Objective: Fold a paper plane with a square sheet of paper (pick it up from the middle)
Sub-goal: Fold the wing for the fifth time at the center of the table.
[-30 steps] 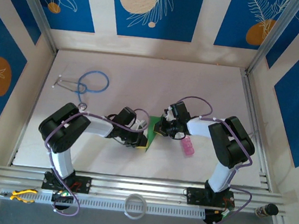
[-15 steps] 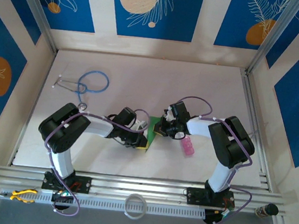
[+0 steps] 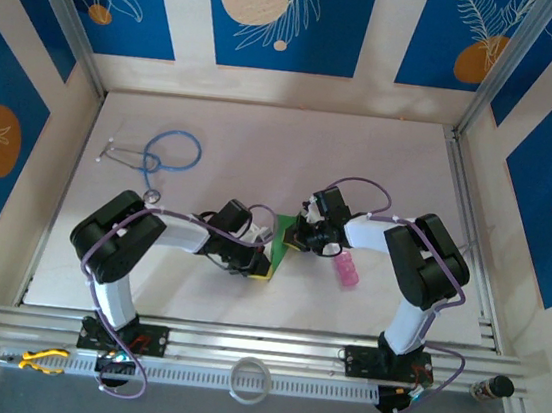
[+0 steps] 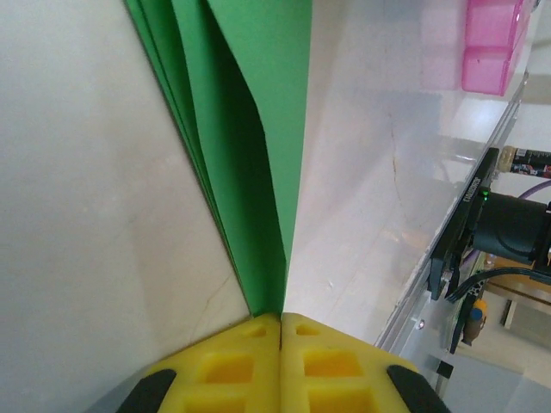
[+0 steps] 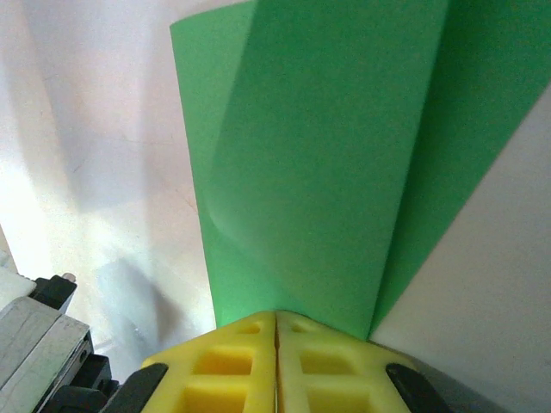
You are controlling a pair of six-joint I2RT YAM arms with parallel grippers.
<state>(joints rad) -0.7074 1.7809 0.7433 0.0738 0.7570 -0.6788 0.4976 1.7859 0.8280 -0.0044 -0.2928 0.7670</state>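
The square sheet of paper (image 3: 282, 241) is bright green and folded into a narrow layered shape, held between both grippers near the table's middle. I cannot tell whether it has the form of the paper plane. My left gripper (image 3: 266, 265) has its yellow pads shut on the paper's near end. In the left wrist view the creased green layers (image 4: 258, 146) run from the top edge down into the left gripper (image 4: 281, 317). My right gripper (image 3: 292, 236) is shut on the far end. In the right wrist view a broad green sheet (image 5: 327, 163) fans out from the right gripper (image 5: 275, 315).
A small pink box (image 3: 348, 270) lies just right of the right gripper, and it also sits at the top right of the left wrist view (image 4: 495, 43). A blue-tubed stethoscope (image 3: 167, 151) lies at the back left. A metal rail (image 3: 258, 350) borders the near edge.
The left arm has shifted very slightly leftward. Both grippers stay shut on the green paper, which has barely moved.
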